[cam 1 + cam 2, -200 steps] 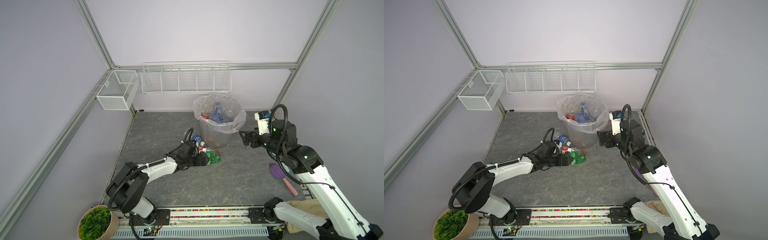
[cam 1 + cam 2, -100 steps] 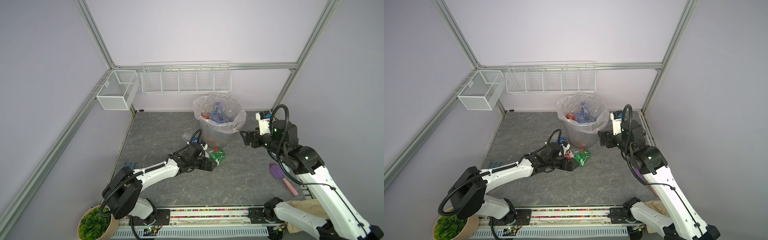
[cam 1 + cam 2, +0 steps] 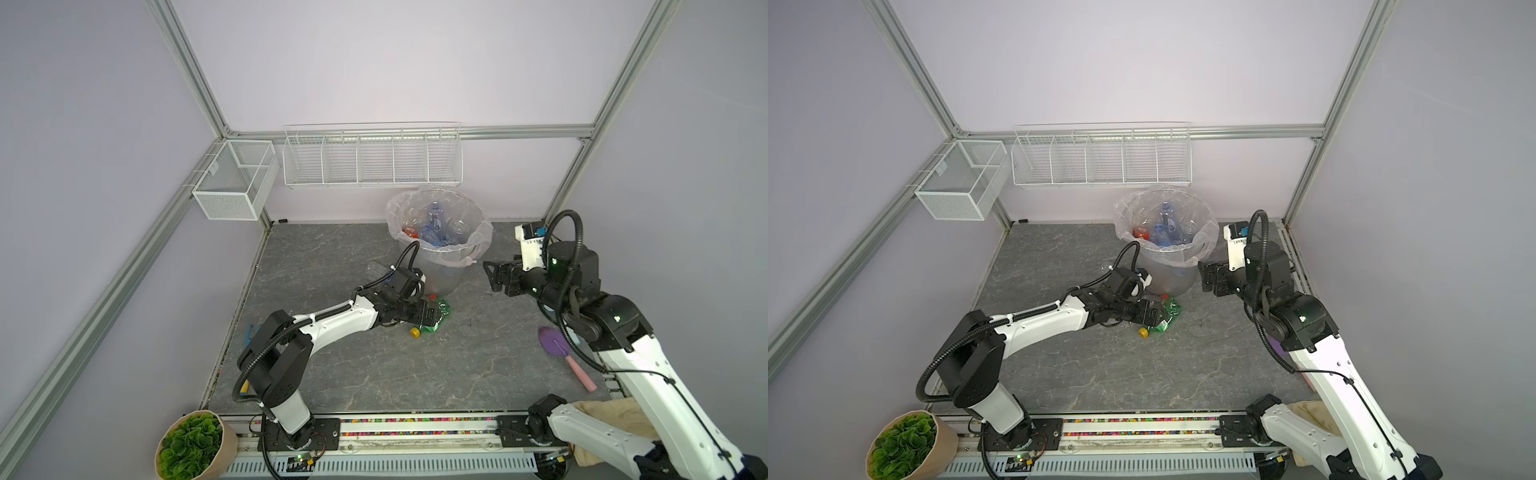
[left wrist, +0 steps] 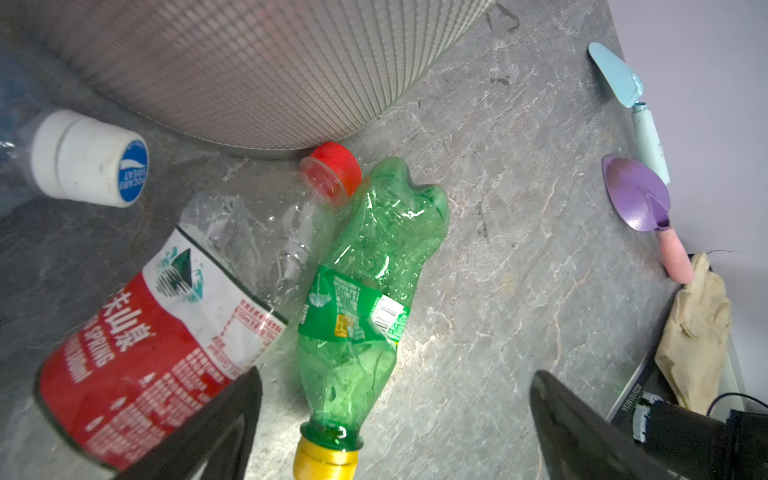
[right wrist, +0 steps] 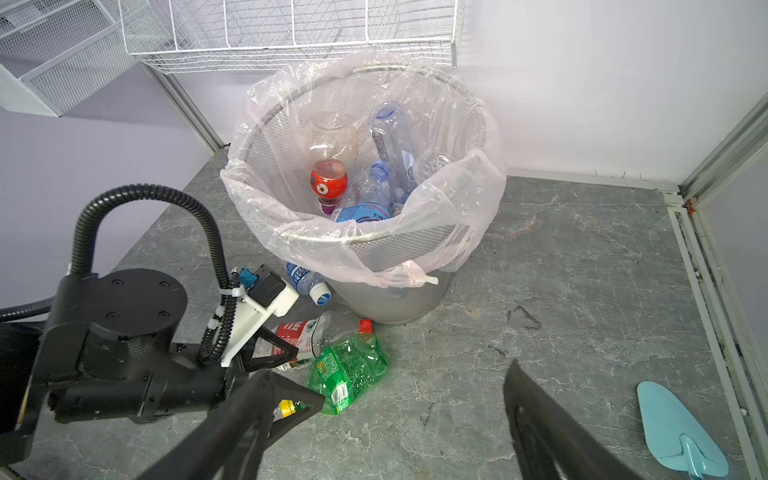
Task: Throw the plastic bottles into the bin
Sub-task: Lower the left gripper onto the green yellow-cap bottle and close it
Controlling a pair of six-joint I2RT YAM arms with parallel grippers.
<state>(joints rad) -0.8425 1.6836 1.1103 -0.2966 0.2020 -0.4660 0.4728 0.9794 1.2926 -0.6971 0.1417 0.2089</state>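
Note:
A crushed green bottle [image 4: 365, 282] with a yellow cap lies on the floor in front of the bin [image 3: 440, 274], seen in both top views [image 3: 1168, 316]. My left gripper [image 3: 430, 318] is open, and the bottle lies below its fingers [image 4: 397, 376]. Beside it lie a clear bottle with a red label [image 4: 166, 332] and a white-capped bottle [image 4: 83, 158]. The bin [image 5: 395, 299] holds several bottles [image 5: 374, 183]. My right gripper [image 3: 492, 276] hovers open and empty to the right of the bin [image 5: 388, 370].
A purple trowel [image 3: 557, 345] with a pink handle and a pale blue trowel [image 5: 673, 428] lie by the right wall. A beige cloth [image 4: 698, 328] sits at the front right. White wire baskets [image 3: 372, 160] hang on the walls. A potted plant [image 3: 191, 444] stands front left.
My left gripper has moved to the right above the green bottle, and the bottle has shifted slightly so its yellow cap shows. The right arm has hardly moved.

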